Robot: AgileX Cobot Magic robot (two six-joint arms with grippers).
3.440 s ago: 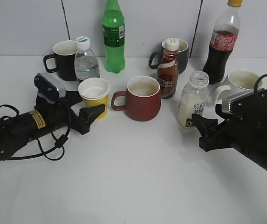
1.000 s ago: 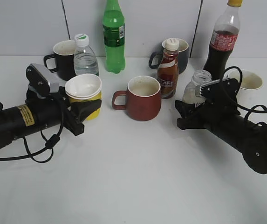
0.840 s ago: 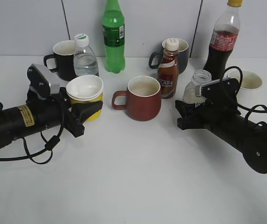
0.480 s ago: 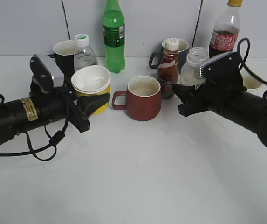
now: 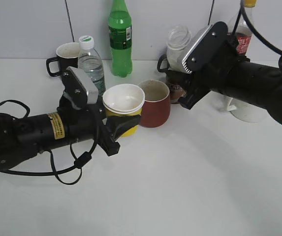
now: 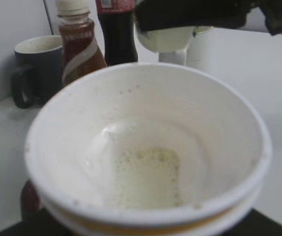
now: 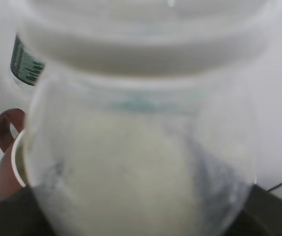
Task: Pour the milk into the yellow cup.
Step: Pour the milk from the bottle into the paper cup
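Observation:
My left gripper [image 5: 118, 129] is shut on the yellow cup [image 5: 124, 109] and holds it tilted, just left of the dark red mug [image 5: 156, 104]. In the left wrist view the yellow cup [image 6: 145, 147] fills the frame, white inside with a faint yellowish residue at the bottom. My right gripper [image 5: 186, 93] is shut on the milk bottle [image 5: 178, 43] and holds it lifted, upright, above and behind the red mug. In the right wrist view the milk bottle [image 7: 141, 162] is close and blurred, white liquid in its lower part.
At the back stand a black mug [image 5: 67, 55], a clear water bottle [image 5: 90, 61], a green soda bottle [image 5: 119, 37] and a cola bottle [image 5: 243, 29]. A white mug [image 5: 246, 110] sits at the right. The brown coffee bottle [image 6: 79, 44] and a dark mug [image 6: 32, 69] show in the left wrist view.
My left gripper carried the yellow cup rightwards to the red mug. My right gripper lifted the milk bottle off the table and moved it up and left, above the red mug.

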